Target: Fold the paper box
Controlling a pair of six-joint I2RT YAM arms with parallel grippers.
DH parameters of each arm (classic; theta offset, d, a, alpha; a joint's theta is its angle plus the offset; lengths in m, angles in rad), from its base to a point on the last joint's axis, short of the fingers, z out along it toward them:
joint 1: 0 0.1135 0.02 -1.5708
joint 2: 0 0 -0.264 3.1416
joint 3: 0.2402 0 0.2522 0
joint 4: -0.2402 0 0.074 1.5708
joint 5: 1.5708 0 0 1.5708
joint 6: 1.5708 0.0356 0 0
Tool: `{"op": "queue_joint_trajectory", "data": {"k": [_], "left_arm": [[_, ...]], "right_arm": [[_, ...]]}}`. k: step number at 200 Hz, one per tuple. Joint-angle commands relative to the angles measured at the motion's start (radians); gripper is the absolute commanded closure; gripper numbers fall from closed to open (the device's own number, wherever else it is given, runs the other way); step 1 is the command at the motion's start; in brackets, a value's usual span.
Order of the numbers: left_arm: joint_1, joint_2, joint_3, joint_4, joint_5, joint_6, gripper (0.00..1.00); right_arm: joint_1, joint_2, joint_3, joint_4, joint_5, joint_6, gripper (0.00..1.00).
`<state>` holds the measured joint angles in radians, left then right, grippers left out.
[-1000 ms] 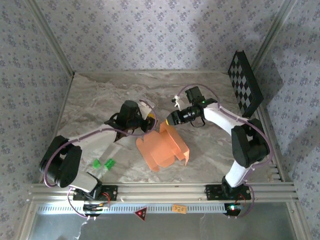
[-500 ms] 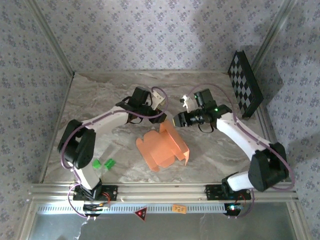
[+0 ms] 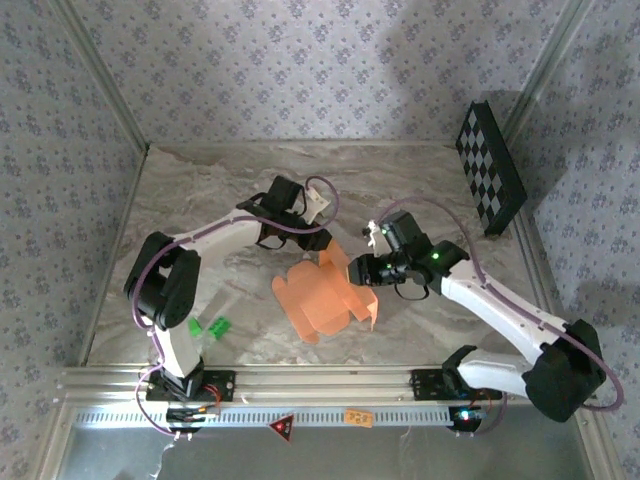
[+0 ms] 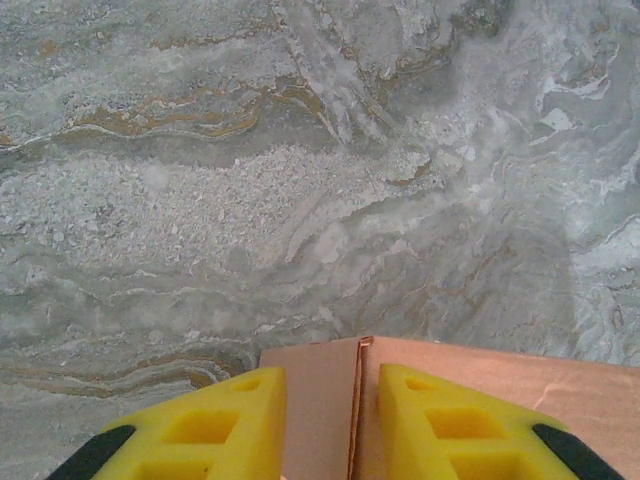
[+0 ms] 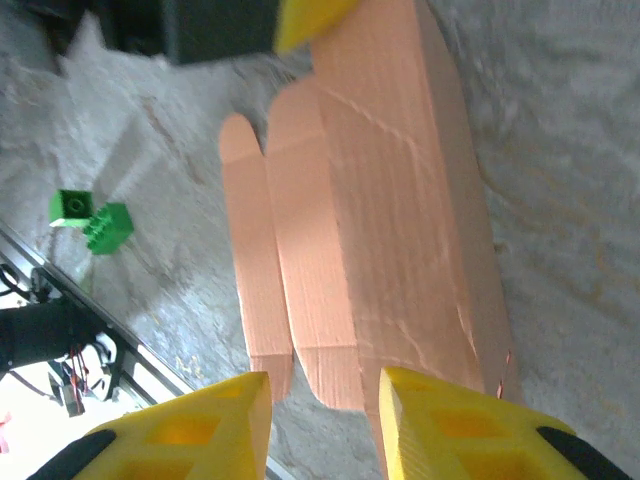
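Observation:
The salmon-orange paper box (image 3: pixel 325 297) lies partly folded in the middle of the marble table, one panel raised at its far edge. My left gripper (image 3: pixel 318 240) hangs over that far edge. In the left wrist view its yellow fingers (image 4: pixel 230 420) stand apart, with a creased seam of the paper box (image 4: pixel 352 400) running between them. My right gripper (image 3: pixel 355 270) is over the middle of the box's right side, pointing left. Its jaws are open in the right wrist view, where the paper box (image 5: pixel 390 200) and its flaps stretch away beyond the fingertips (image 5: pixel 440 410).
Two small green pieces (image 3: pixel 208 326) lie near the left arm's base, also seen as green pieces (image 5: pixel 92 220) in the right wrist view. A black-and-white checkerboard panel (image 3: pixel 490 168) leans at the back right. Patterned walls close in the table.
The right gripper has swung toward the near side and over the middle of the box's right side. The left gripper moved right to the box's far edge. Both jaws narrowed slightly.

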<state>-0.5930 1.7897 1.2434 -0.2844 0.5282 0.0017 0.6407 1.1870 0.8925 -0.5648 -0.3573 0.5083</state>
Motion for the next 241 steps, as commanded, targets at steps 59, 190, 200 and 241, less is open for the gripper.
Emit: {"op": "queue_joint_trajectory", "data": {"k": [59,190,200,241], "left_arm": [[0.014,-0.043,-0.101,-0.068,-0.071,-0.054,0.69],[0.017,-0.167,-0.24,-0.091,-0.118,-0.19,0.65],[0.018,-0.171,-0.244,-0.09,-0.121,-0.196,0.65],[0.016,-0.179,-0.24,-0.089,-0.131,-0.201,0.65]], "right_arm": [[-0.046,0.191,0.068,-0.113,0.117,-0.052,0.68],[-0.154,0.545,0.442,-0.094,0.059,-0.274,0.68],[-0.15,0.537,0.45,-0.101,0.072,-0.269,0.67],[-0.156,0.431,0.406,-0.131,0.109,-0.214,0.61]]}}
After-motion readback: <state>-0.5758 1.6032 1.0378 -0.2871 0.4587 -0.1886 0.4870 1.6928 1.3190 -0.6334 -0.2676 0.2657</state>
